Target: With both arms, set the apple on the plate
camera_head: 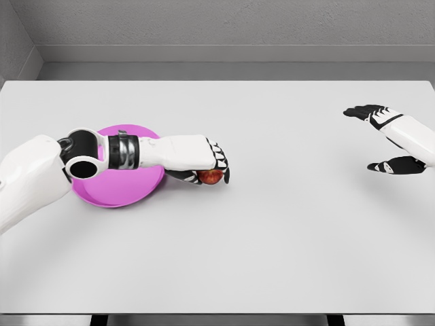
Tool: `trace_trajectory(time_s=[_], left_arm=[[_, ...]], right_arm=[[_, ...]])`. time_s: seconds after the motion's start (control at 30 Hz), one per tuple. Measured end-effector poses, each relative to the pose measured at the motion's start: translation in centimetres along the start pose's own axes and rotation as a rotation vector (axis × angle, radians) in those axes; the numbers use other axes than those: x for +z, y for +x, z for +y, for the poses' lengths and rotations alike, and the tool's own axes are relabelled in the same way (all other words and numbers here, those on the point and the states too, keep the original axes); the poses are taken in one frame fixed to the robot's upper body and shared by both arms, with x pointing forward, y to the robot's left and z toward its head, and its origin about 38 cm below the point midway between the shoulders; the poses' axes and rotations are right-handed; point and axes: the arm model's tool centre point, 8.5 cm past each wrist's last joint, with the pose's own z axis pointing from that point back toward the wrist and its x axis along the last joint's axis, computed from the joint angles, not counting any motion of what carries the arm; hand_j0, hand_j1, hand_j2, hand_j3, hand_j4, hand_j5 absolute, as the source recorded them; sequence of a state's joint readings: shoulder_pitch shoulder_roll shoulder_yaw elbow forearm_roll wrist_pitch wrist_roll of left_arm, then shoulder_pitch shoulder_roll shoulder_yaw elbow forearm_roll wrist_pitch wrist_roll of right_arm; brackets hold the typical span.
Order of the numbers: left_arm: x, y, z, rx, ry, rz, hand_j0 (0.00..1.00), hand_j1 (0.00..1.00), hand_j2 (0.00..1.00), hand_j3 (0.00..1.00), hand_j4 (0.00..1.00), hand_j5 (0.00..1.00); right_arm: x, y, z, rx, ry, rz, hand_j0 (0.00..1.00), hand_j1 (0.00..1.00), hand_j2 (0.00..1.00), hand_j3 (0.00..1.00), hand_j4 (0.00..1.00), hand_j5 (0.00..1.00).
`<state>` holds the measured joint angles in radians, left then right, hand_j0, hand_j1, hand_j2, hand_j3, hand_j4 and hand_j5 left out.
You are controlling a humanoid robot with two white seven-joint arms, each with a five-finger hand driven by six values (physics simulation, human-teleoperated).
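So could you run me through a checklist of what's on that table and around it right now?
Surface: plain white table, flat, no marks seen.
Job's things: small red apple on the table just right of the round pink plate, not on it.
Clutter: nothing seen.
Hands: left hand reaches over the plate, fingers curled around the apple; right hand hangs at the table's right side, fingers spread, holding nothing.
Cables: nothing seen.
Surroundings: grey wall behind the table.
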<state>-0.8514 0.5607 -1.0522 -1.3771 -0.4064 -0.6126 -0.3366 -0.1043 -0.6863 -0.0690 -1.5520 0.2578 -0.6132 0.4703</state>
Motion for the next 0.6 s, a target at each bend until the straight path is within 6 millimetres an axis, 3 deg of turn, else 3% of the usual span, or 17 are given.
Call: trace_trajectory(time_s=[0.6], left_arm=[[2.7, -0.8, 0.2, -0.003, 0.000, 0.043, 0.59, 0.59, 0.59, 0.59, 0.59, 0.59]], right_arm=[[0.0, 0.0, 0.0, -0.001, 0.001, 0.001, 1.00, 1.00, 1.00, 1.00, 1.00, 1.00]])
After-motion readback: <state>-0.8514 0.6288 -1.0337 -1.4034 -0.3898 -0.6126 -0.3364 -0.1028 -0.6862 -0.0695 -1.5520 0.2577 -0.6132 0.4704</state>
